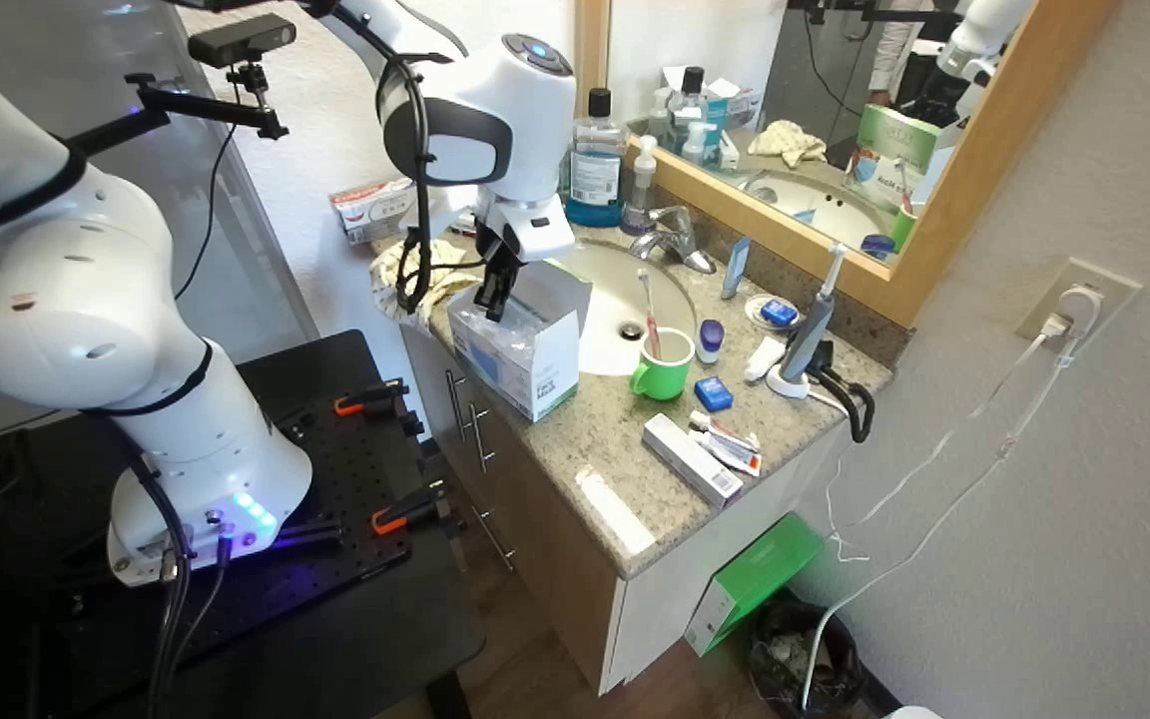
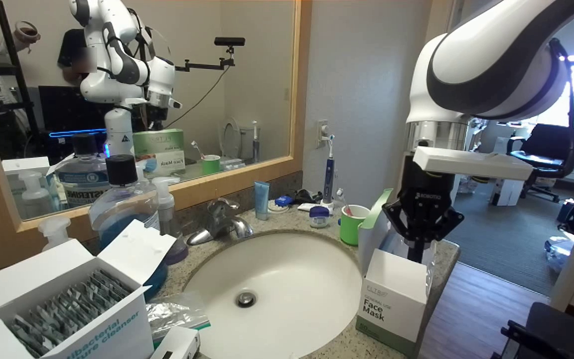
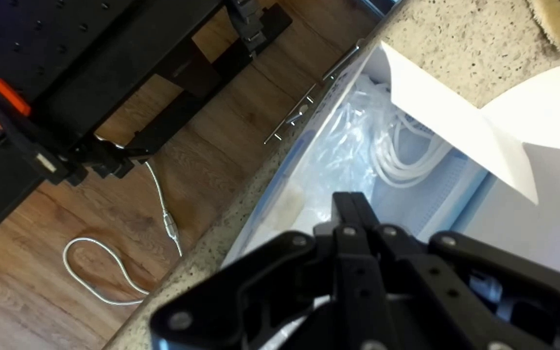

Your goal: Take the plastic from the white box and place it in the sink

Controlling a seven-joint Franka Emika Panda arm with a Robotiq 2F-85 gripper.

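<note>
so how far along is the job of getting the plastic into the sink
Done: the white box stands open, with the gripper closed at its opening.
In hand: getting hold of the clear plastic; whether any is pinched, I can't tell.
Left: the plastic lies in the box, so lifting it out and placing it in the sink remain.

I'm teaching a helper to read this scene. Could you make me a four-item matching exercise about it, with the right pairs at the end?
Column one:
1. sink
2. gripper
3. plastic
4. mug

Column two:
A. closed, at the mouth of the open face mask box
B. green, holding a toothbrush
C. pale basin with a round drain
D. clear and crinkled, in that box

Right pairs: 1-C; 2-A; 3-D; 4-B
</note>
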